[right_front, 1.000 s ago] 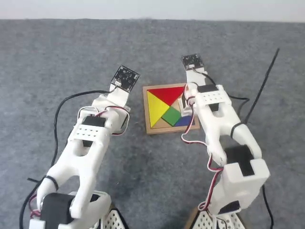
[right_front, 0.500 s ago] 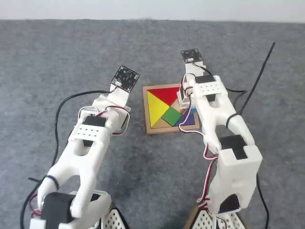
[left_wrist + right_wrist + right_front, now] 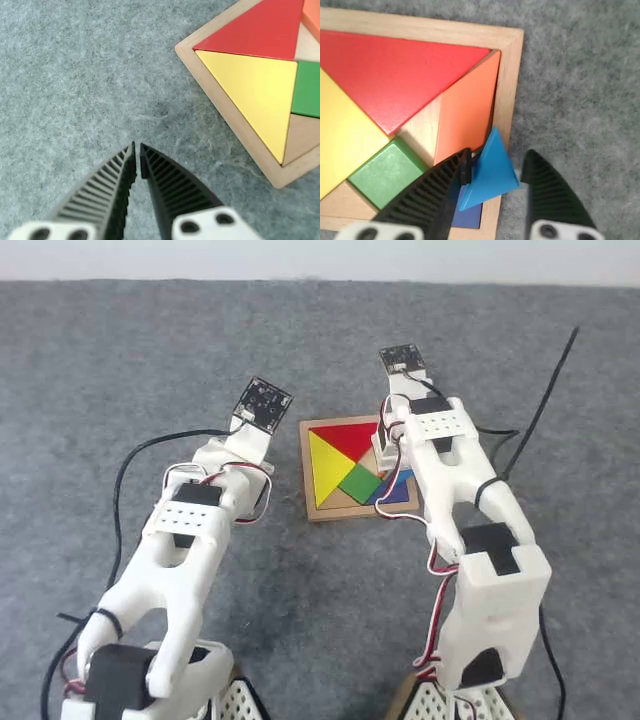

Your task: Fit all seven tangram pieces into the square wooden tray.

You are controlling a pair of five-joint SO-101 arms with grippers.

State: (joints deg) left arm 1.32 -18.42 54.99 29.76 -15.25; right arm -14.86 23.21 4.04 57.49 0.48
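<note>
1. my right gripper [image 3: 499, 159] is over the edge of the square wooden tray [image 3: 304, 472] nearest my right arm. its jaws stand apart.
2. the light blue triangle [image 3: 492, 170] sits between those jaws. one finger [image 3: 437, 192] touches its edge and the other finger [image 3: 545, 190] is just clear of it, so i am not squeezing it.
3. that triangle is not seated. it lies across the tray's rim [image 3: 509, 75], one corner out past the wood, and it overlaps the dark blue piece [image 3: 467, 215].
4. my left gripper [image 3: 137, 147] is closed to a thin slit with nothing in it. it hangs over the grey carpet [image 3: 150, 360], near the tray's rim [image 3: 235, 117] on the opposite side but apart from it.
5. flat in the tray are the red triangle [image 3: 405, 75], the yellow triangle [image 3: 255, 95] beside it, the green square [image 3: 387, 177] and the orange piece [image 3: 467, 115] against the rim.
6. bare wood shows between the red, the orange and the green, and again at the corner beside the green and the yellow.
7. in the high view the tray lies on the carpet between my two arms.
</note>
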